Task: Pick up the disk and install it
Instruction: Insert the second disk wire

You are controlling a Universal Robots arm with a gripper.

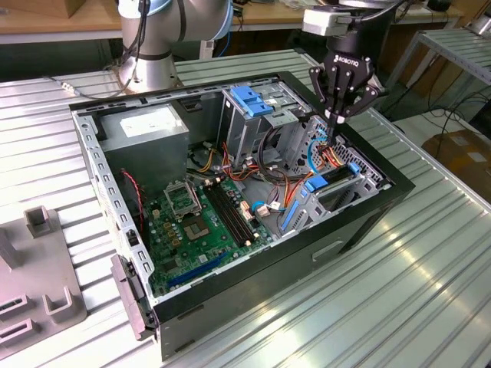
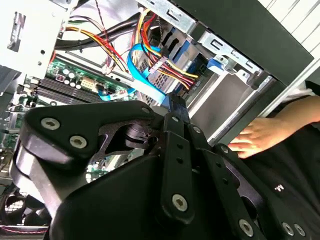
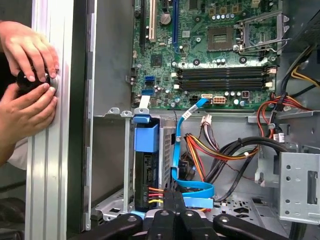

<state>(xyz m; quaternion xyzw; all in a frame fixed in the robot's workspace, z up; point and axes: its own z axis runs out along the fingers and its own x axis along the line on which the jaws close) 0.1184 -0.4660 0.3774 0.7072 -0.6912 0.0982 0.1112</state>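
My pincer (image 1: pixel 338 121) hangs at the upper right of the exterior view over the open computer case (image 1: pixel 368 222), fingers drawn together to a narrow point with nothing visibly between them. Just below it the disk (image 3: pixel 150 172) stands on edge in its bay, framed by its blue rail (image 3: pixel 146 137), long axis running toward the green motherboard (image 1: pixel 203 222). The case rests on a ribbed metal table (image 1: pixel 383 307); in the first wrist view, a person's hands (image 3: pixel 25 80) rest at its edge.

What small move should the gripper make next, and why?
Probably ease straight down a little to press the disk home. It already sits in its bay, and the gripper, fingers together, hangs at its cabled end. Go slowly, since the cables crowd that spot.
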